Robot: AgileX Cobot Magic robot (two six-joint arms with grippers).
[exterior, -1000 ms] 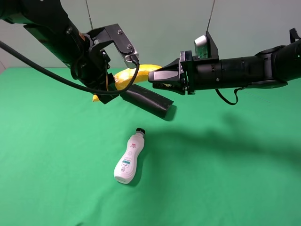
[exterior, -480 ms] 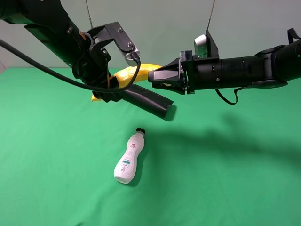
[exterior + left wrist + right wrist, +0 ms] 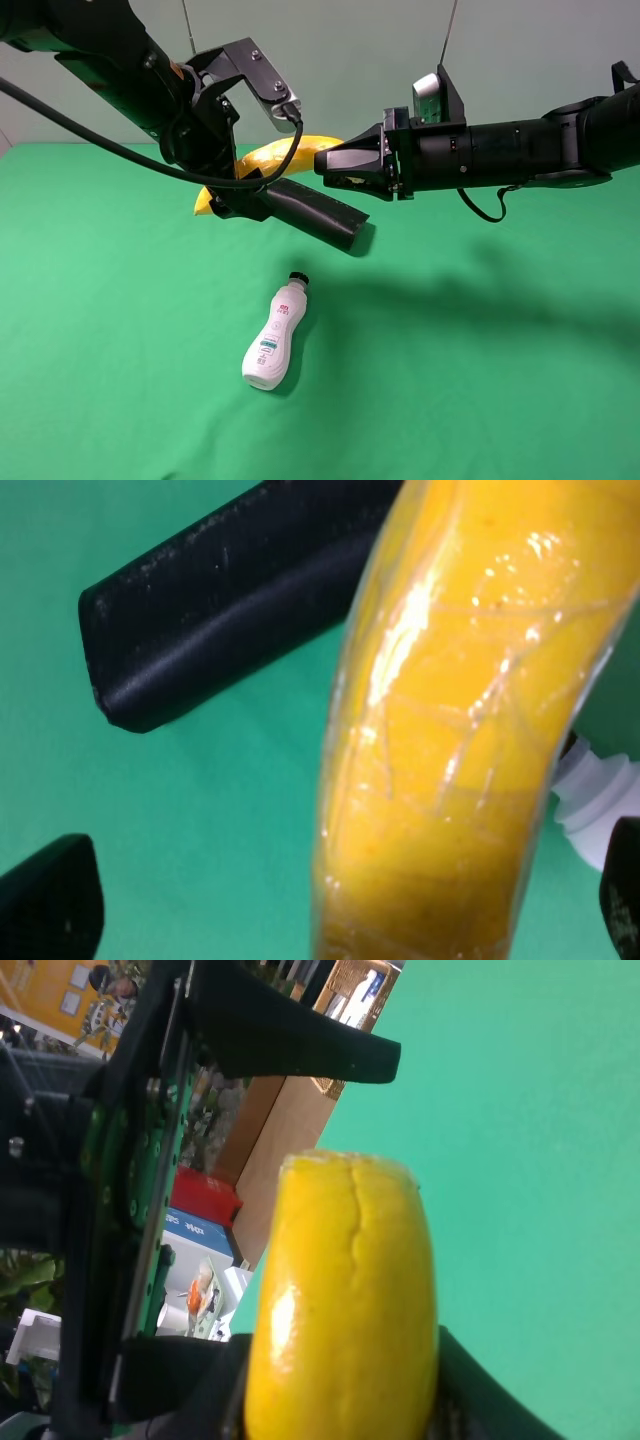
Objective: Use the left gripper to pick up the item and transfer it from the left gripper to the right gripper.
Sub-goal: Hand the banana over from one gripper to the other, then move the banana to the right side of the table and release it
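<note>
The yellow banana (image 3: 283,155) hangs in the air above the green table. My right gripper (image 3: 336,163) is shut on its right end, and in the right wrist view the banana (image 3: 345,1300) juts out from between that gripper's (image 3: 340,1422) dark fingers. My left gripper (image 3: 247,152) stands open around the banana's left half, its fingers clear of the peel. Seen from the left wrist, the banana (image 3: 460,730) fills the middle, with black fingertips (image 3: 45,905) far out at the frame's corners.
A black oblong case (image 3: 315,212) lies on the table under the two grippers. A white bottle (image 3: 274,335) with a black cap lies nearer the front. Green cloth (image 3: 480,380) covers the table on the right.
My left gripper's jaws have spread from shut on the banana to wide open. The banana stays where it was, held by my right gripper, which has not moved.
</note>
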